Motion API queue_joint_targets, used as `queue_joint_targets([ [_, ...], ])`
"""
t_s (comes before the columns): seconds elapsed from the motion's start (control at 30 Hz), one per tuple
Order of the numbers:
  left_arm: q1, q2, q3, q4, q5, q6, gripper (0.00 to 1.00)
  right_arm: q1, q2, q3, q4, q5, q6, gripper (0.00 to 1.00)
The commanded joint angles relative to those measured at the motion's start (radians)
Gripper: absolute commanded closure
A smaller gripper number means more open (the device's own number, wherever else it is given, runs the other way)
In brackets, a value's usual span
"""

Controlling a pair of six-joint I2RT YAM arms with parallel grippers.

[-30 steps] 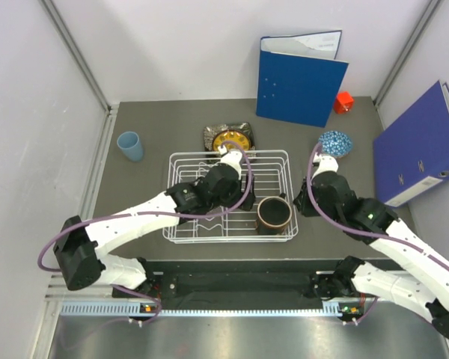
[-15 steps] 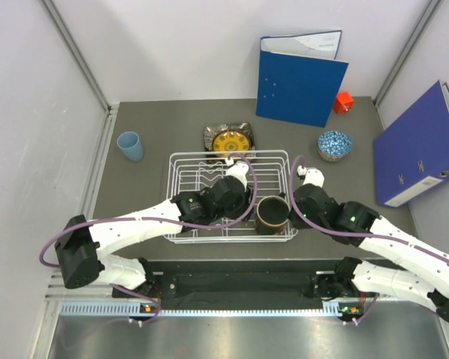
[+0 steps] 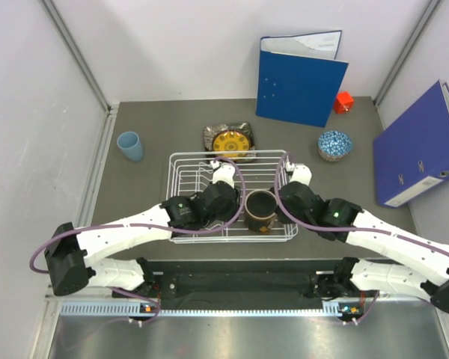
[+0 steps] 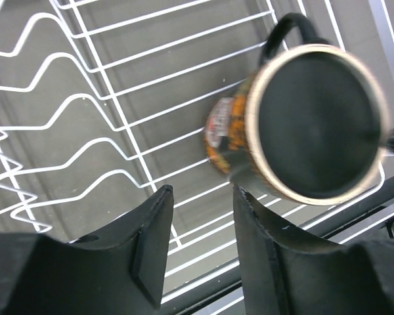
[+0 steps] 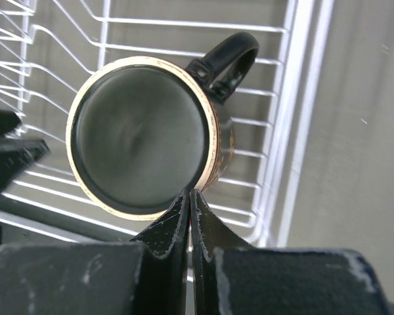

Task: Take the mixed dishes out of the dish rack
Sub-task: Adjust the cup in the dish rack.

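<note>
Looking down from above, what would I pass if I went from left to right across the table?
light blue cup → yellow dish → speckled bowl → leaning blue binder

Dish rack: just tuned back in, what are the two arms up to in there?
Both arms are over the dish rack, which holds only the dark brown mug. The left gripper hangs beside the mug, jaws apart with nothing between them. The right gripper is shut, its tips at the mug's rim, gripping nothing. The yellow dish sits on the silvery grey plate behind the rack. The blue cup and the speckled bowl stand on the table, either side.
</note>
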Motion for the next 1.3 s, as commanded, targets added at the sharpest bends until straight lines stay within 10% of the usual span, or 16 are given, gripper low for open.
queue_joint_targets([
  [0.0, -0.002, -0.043, -0.009, -0.007, -0.040, -0.014, 0.52, 0.031, 0.098, 0.008, 0.047, -0.033, -0.010, 1.00],
  [0.33, -0.001, -0.081, -0.005, -0.031, -0.092, -0.011, 0.29, 0.037, 0.161, 0.084, 0.122, -0.004, -0.023, 0.90],
  [0.73, -0.002, -0.037, 0.004, -0.007, -0.028, -0.013, 0.30, -0.034, 0.125, 0.284, 0.029, 0.227, -0.134, 0.76],
  [0.93, -0.004, 0.003, 0.013, 0.027, 0.041, -0.031, 0.39, -0.175, 0.277, 0.287, 0.170, 0.119, -0.205, 0.99],
  [1.27, -0.010, -0.023, 0.010, 0.039, 0.052, -0.023, 0.49, -0.279, 0.484, 0.379, 0.282, 0.040, -0.273, 1.00],
])
